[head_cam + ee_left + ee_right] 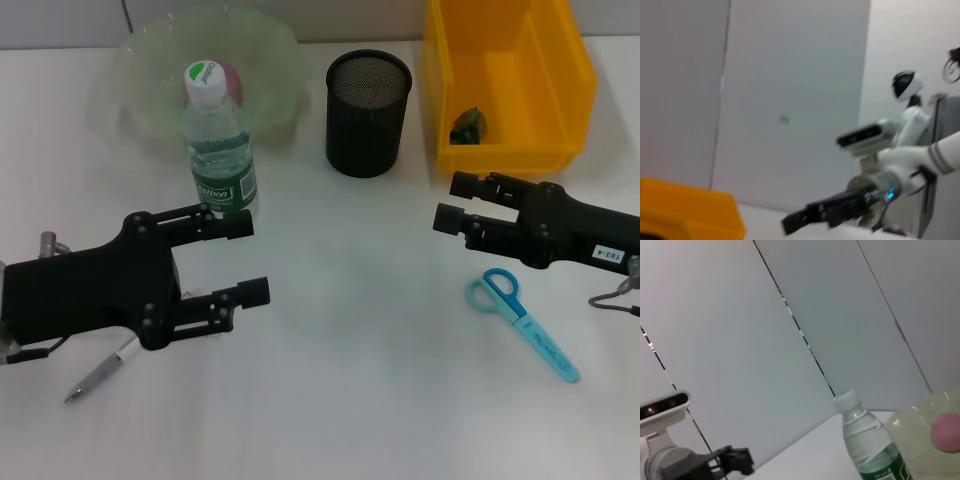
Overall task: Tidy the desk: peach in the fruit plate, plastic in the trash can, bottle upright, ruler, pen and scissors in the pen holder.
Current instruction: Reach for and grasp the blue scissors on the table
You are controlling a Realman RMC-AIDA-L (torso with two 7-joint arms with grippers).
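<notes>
The clear water bottle (220,150) stands upright in front of the green fruit plate (150,70), where the pink peach (232,75) shows behind the cap. My left gripper (258,258) is open just in front of the bottle and holds nothing. The pen (100,372) lies partly under that arm. Blue scissors (520,320) lie flat beside my right gripper (447,203), which is open and empty. Crumpled green plastic (467,126) sits in the yellow trash can (510,150). The black mesh pen holder (368,112) stands between plate and bin. The ruler is out of view.
In the right wrist view the bottle (867,445), plate (917,435) and peach (946,432) appear with the left arm (715,462) farther off. The left wrist view shows a corner of the yellow bin (690,212) and the right arm (840,210).
</notes>
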